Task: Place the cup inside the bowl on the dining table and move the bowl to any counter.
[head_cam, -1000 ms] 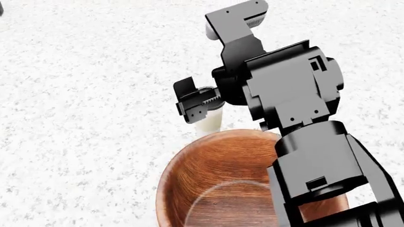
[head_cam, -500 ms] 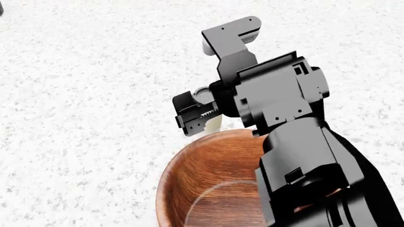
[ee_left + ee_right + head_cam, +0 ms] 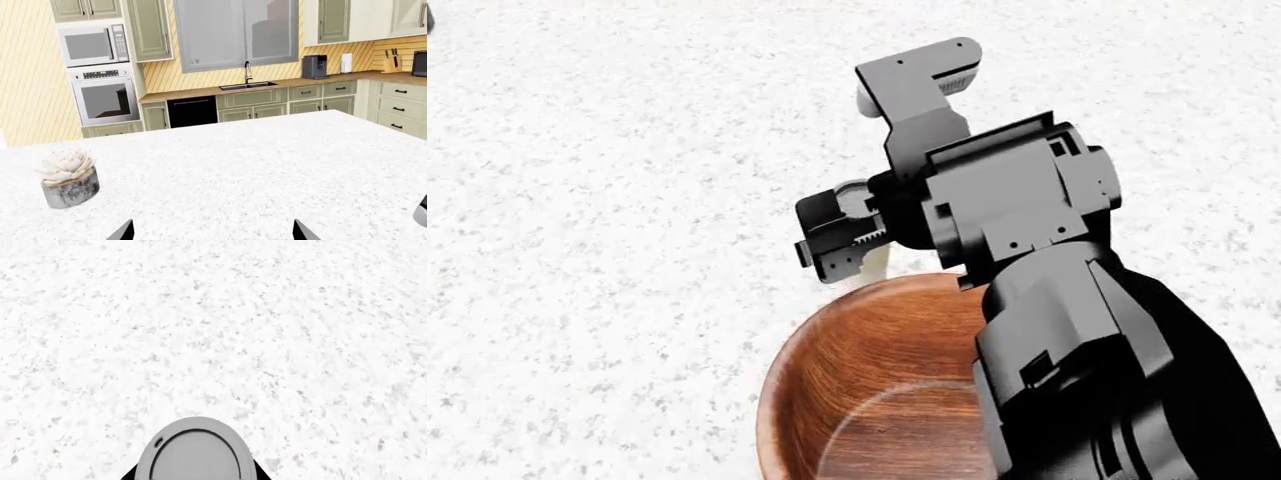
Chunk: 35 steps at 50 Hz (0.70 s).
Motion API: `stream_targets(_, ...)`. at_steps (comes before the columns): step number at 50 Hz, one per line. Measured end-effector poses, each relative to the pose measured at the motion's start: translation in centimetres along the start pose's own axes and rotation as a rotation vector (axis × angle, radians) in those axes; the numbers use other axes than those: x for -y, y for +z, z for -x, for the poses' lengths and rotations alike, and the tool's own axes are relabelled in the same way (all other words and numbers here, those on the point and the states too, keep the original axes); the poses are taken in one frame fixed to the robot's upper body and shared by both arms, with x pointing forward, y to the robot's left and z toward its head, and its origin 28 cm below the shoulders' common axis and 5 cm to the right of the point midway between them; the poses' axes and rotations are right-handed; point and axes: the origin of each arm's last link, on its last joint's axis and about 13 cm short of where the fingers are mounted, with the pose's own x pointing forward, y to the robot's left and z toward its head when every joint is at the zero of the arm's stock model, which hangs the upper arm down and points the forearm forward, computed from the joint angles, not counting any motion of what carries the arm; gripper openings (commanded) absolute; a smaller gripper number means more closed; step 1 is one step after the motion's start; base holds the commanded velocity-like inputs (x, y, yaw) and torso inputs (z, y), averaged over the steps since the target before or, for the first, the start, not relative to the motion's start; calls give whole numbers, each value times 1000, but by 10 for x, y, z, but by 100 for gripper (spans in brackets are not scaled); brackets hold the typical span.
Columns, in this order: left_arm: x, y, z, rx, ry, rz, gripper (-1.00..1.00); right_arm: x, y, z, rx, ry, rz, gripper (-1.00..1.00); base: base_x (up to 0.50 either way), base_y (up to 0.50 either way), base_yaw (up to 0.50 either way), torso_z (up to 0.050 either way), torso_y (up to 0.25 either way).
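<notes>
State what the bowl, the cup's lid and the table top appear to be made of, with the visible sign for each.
Bowl: reddish-brown wood, seemingly polished; grain lines show. Cup lid: smooth grey, probably plastic; uniform surface. Dining table: white stone-like top; fine grey speckles.

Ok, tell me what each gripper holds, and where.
The right gripper clamps the cup near its lidded top. The left gripper is open, holding nothing.
</notes>
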Motion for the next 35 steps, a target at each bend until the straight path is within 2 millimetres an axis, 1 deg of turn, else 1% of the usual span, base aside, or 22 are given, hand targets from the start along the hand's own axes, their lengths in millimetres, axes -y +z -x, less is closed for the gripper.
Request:
stream_targets(11, 0, -1, -1, -1, -3, 0, 100, 1, 4, 2, 23, -24, -9, -100, 0, 0, 0, 0, 1)
stream_targets(22, 1, -1, -2, 3, -7, 2, 100, 4, 21, 18, 83, -28, 1, -100, 0, 0, 0, 0, 1)
stream_targets(29, 2, -2, -3, 4, -10, 5, 100, 1, 26, 38, 134, -8, -10, -100, 0, 0, 0, 0, 0)
stream_targets(35, 3, -3, -4, 5, -14, 5, 100, -4, 27, 67, 194, 20, -22, -100, 0, 0, 0, 0, 0)
